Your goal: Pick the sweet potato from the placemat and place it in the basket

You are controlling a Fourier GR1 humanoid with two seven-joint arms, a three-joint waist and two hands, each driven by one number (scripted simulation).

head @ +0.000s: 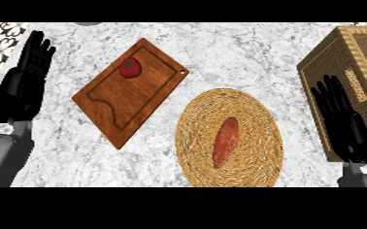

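A pale marbled counter (237, 53) carries everything. At its right edge stands the woven basket (331, 73), partly cut off by the view. A round straw placemat (247, 107) lies near the lower middle, and a wooden cutting board (122, 102) sits tilted to its left. The left hand (27, 75) rests at the left edge, fingers straight and released, holding nothing. The right hand (342, 119), fingers likewise straight, shows over the basket's near side. The sweet potato (225, 142) lies lengthwise on the placemat. A tomato (129, 68) sits on the board's upper corner.
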